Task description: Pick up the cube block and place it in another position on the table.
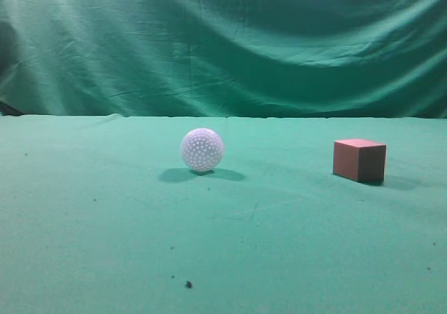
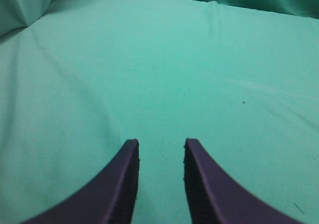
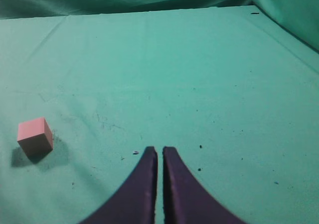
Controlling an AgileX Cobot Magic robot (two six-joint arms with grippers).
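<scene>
The cube block (image 1: pixel 360 160) is reddish-brown with a lighter pinkish top and sits on the right part of the green table (image 1: pixel 105 209). It also shows at the left of the right wrist view (image 3: pixel 35 137), well to the left of my right gripper (image 3: pixel 160 150), which is shut and empty above the cloth. My left gripper (image 2: pixel 161 142) is open and empty over bare cloth. Neither gripper shows in the exterior view.
A pale lilac ball with white dots rests near the table's middle, left of the cube. A wrinkled green curtain (image 1: pixel 223 42) hangs behind the table. Small dark specks (image 1: pixel 188 284) lie on the near cloth.
</scene>
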